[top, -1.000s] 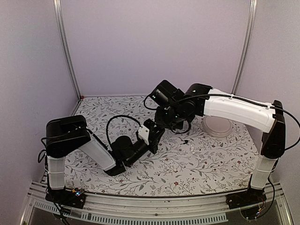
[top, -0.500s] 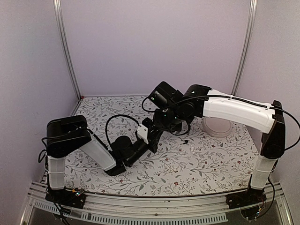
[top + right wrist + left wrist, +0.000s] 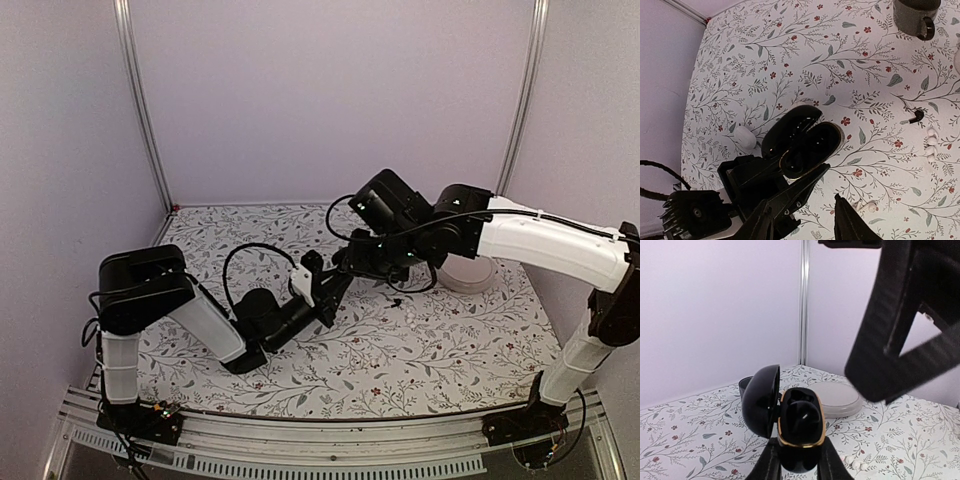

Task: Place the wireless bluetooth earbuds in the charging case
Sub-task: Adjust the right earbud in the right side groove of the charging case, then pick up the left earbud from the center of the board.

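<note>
The charging case [image 3: 800,422] is black with a gold rim, and its lid stands open to the left. My left gripper [image 3: 799,461] is shut on its lower body and holds it above the table. A black earbud [image 3: 807,416] appears seated in the case. My right gripper [image 3: 832,180] hangs open and empty just above and beside the case [image 3: 807,142], apart from it. Its dark finger [image 3: 900,325] fills the upper right of the left wrist view. Another black earbud [image 3: 914,117] lies on the cloth to the right, also visible from above [image 3: 397,301].
A white round dish [image 3: 462,270] sits at the back right, and a dark mug [image 3: 915,15] stands to the left of it. Small white beads [image 3: 931,145] and a white earbud [image 3: 867,206] lie on the floral cloth. A white oval object [image 3: 745,137] rests left of the case.
My right gripper has opened and drawn back to the right, away from the case's mouth. The left gripper keeps the case in almost the same place.
</note>
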You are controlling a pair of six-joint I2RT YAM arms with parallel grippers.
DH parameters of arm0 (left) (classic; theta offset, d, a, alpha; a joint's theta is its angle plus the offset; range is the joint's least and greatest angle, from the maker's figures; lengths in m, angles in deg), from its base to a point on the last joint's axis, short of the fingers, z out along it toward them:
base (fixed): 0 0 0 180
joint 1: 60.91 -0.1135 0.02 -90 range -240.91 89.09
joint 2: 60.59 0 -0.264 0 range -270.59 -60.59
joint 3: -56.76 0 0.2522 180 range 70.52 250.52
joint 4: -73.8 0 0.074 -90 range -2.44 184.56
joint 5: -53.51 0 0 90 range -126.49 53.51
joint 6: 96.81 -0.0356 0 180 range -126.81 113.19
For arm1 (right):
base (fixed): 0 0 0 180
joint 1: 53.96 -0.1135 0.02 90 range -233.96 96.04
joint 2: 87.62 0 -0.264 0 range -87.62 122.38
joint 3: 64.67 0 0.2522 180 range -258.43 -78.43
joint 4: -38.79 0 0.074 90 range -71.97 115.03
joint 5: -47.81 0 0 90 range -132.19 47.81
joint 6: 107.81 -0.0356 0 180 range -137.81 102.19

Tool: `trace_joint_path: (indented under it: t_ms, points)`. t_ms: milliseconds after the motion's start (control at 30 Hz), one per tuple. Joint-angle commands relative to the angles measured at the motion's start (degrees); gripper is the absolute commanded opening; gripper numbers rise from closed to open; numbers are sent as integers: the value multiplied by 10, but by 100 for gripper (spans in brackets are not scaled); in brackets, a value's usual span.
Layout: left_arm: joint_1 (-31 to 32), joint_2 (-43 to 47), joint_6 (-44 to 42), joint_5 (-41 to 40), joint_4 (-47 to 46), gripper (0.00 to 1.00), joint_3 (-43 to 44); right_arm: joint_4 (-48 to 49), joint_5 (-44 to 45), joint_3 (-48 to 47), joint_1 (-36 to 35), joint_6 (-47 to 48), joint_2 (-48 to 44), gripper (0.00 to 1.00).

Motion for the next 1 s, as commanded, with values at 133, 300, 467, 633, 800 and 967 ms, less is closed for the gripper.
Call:
trace_joint_path:
  t_ms: [133,300,467,633,800,967]
  points:
    - [-29,37,35,69,-49,0,-33,82,8,91,26,58,-105,46]
    - [-50,93,55,92,-22,0,-78,119,-40,207,99,69,-176,46]
    - [-66,159,72,101,12,0,-125,199,-142,328,193,106,-186,44]
    - [-85,233,93,153,51,0,-170,270,-181,360,237,179,-134,43]
    - [-101,275,97,292,29,0,-204,323,-208,354,269,226,-66,41]
    - [-125,295,121,393,9,0,-219,356,-217,337,276,282,-11,40]
